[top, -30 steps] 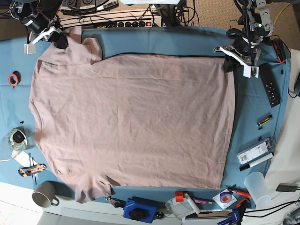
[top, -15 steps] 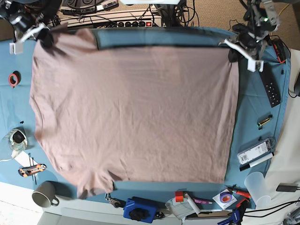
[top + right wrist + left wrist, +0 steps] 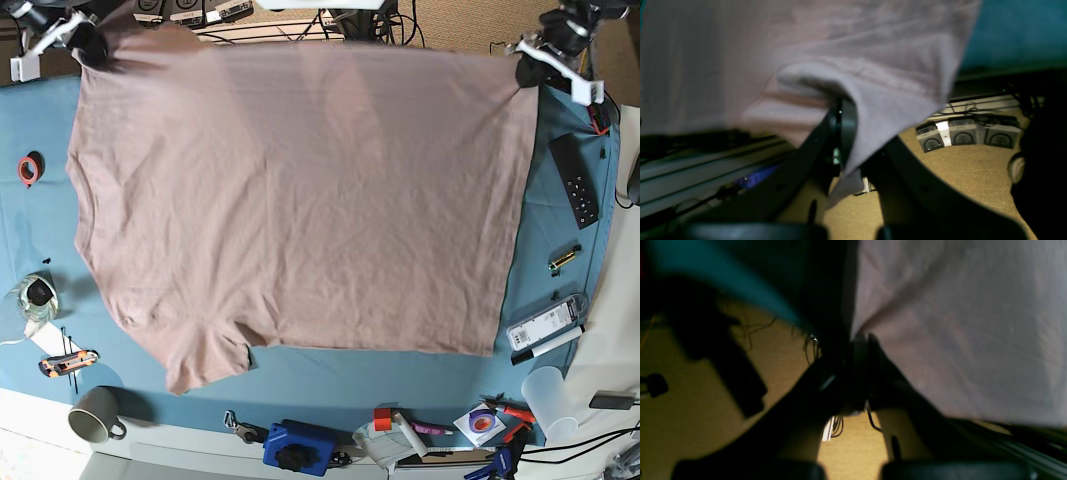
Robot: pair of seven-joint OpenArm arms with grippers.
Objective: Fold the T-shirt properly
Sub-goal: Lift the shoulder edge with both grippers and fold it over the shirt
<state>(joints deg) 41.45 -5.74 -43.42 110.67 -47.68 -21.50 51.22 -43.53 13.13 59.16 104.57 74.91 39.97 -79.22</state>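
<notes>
Left wrist view: the left claw (image 3: 860,346) is clamped on the T-shirt (image 3: 957,323) edge. Right wrist view: the right claw (image 3: 841,113) pinches a sleeve fold. Base view: the T-shirt (image 3: 300,200) spans the worktop (image 3: 560,230), held at both far corners.

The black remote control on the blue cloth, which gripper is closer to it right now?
Left. The left gripper grips the T-shirt corner just up-table of the remote control; the right gripper holds the opposite corner, across the shirt's whole width.
</notes>
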